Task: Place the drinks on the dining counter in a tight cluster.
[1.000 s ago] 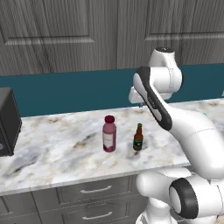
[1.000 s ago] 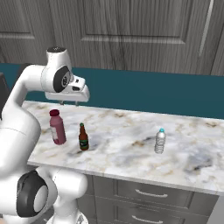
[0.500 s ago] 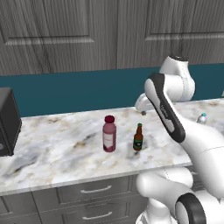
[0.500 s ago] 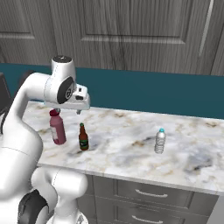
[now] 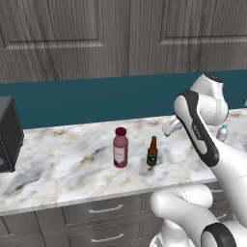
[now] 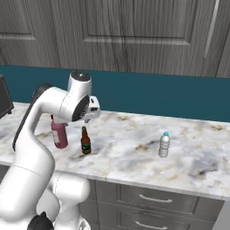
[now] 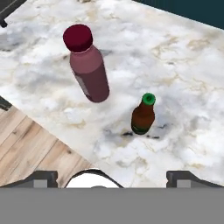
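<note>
Marble-topped counter under grey cabinets carries the pink-red juice bottle just beside the dark brown beer bottle; the clear plastic water bottle stands well apart. Above the pair, the pincer hangs spread, holding nothing.

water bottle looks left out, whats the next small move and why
Probably lower the open hand beside the beer bottle, fingers pointing at it. The water bottle stands alone on the marble counter, well apart from the juice bottle and beer bottle, which already stand close together. The hand holds nothing.
</note>
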Robot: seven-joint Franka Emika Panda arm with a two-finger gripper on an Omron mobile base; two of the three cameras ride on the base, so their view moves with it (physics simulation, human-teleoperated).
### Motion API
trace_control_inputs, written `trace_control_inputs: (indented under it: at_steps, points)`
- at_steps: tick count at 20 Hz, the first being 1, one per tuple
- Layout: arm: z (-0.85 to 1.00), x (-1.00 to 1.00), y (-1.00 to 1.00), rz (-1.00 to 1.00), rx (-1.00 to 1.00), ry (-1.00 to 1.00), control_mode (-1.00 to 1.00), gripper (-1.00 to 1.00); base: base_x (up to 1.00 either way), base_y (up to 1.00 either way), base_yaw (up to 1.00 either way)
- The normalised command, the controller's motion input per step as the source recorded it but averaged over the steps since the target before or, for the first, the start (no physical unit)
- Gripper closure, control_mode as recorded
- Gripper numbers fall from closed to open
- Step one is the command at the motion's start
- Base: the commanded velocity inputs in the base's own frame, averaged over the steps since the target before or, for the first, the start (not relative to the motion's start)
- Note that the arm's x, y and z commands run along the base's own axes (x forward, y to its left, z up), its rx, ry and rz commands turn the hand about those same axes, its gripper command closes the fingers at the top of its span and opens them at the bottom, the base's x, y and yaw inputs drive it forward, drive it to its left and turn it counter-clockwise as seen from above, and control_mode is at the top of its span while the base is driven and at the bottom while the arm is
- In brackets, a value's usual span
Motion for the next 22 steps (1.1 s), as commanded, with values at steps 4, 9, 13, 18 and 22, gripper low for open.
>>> trace_control_inputs:
  at_steps: [4,9,13,18,22]
  points:
    - [-0.29,0.01,-0.28,0.28,0.09,-0.04,-1.0,-1.0,0.0,0.0,0.0]
    - [-0.31,0.0,-0.18,0.25,0.04,-0.35,-1.0,-1.0,0.0,0.0,0.0]
    - [-0.36,0.01,-0.03,0.19,0.02,-0.49,-1.0,-1.0,0.0,0.0,0.0]
    - [-0.29,0.17,-0.07,0.18,0.19,-0.24,-1.0,-1.0,0.0,0.0,0.0]
    - [-0.26,0.2,-0.07,0.23,0.25,-0.11,-1.0,-1.0,0.0,0.0,0.0]
